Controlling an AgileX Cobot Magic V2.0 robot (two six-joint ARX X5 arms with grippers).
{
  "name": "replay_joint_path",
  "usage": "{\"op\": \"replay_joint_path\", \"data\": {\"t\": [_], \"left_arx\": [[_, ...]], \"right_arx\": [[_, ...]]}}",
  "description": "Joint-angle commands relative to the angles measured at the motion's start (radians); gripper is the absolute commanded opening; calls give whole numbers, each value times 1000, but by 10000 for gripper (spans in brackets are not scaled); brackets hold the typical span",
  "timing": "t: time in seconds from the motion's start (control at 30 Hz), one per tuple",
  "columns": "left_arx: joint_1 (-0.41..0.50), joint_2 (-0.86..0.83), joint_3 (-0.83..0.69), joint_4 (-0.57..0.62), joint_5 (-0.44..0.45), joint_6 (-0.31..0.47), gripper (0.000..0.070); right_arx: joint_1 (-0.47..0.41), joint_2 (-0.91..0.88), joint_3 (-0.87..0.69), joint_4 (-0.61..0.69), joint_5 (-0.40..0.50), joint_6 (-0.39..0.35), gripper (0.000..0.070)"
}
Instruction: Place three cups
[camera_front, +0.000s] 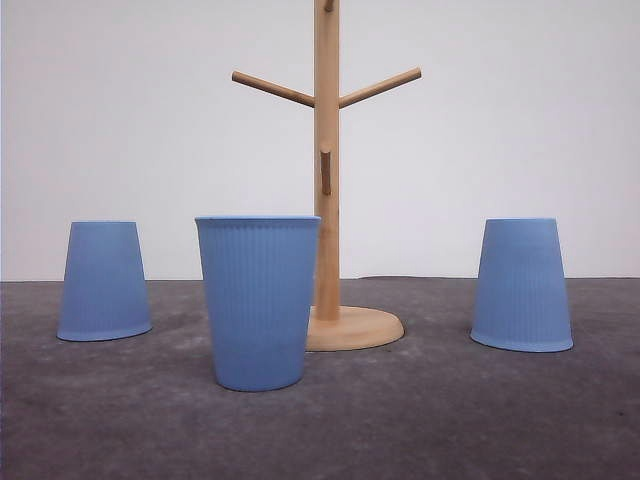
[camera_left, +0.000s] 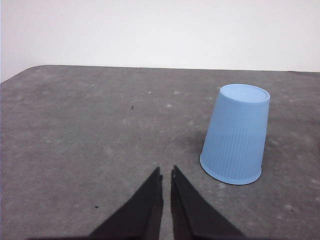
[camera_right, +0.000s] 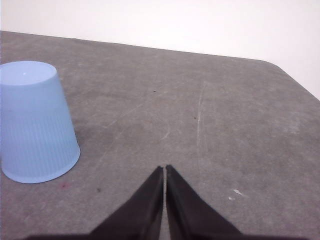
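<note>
Grey table against a white wall, with a wooden stand (camera_front: 327, 170) at frame centre and three blue cups around it.

Middle cup (camera_front: 259, 300) upright at lower centre; left cup (camera_front: 103, 281) and right cup (camera_front: 521, 285) inverted at the edges. Left gripper (camera_left: 166, 175) and right gripper (camera_right: 165, 170) have fingers together, empty; either should spread wide before closing on a ribbed side.

My front camera sat low, almost at table height, and faced forward over the grey table (camera_front: 450, 420) toward the white wall, close enough that the upright middle cup (camera_front: 258, 300) at 6 o'clock loomed large before the wooden stand (camera_front: 327, 170), whose top was cut off. My left wrist camera looked down and ahead past my left gripper (camera_left: 166, 175) and shared with the front view the inverted left cup (camera_front: 104, 281) (camera_left: 236, 134), at 9 o'clock from the stand. My right wrist camera looked likewise past my right gripper (camera_right: 164, 170) and shared the inverted right cup (camera_front: 521, 285) (camera_right: 36, 122), at 3 o'clock.
</note>
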Motion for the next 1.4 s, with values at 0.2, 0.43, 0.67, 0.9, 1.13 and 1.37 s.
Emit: {"op": "replay_joint_path", "data": {"t": [0.2,0.43,0.67,0.9,1.13,1.37], "left_arx": [[0,0,-13,25,-2,-200,15],[0,0,18,61,-2,-359,12],[0,0,120,23,-5,-362,12],[0,71,333,-222,-6,-361,12],[0,243,541,-462,15,-283,12],[0,429,666,-615,165,-232,12]], "right_arx": [[-2,-2,-3,96,0,93,5],[-2,-2,-2,201,1,311,5],[-2,-2,51,216,-41,431,5],[-2,27,243,-64,-59,452,5],[-2,159,431,-289,-122,406,5],[-2,368,525,-393,-277,267,5]]}}
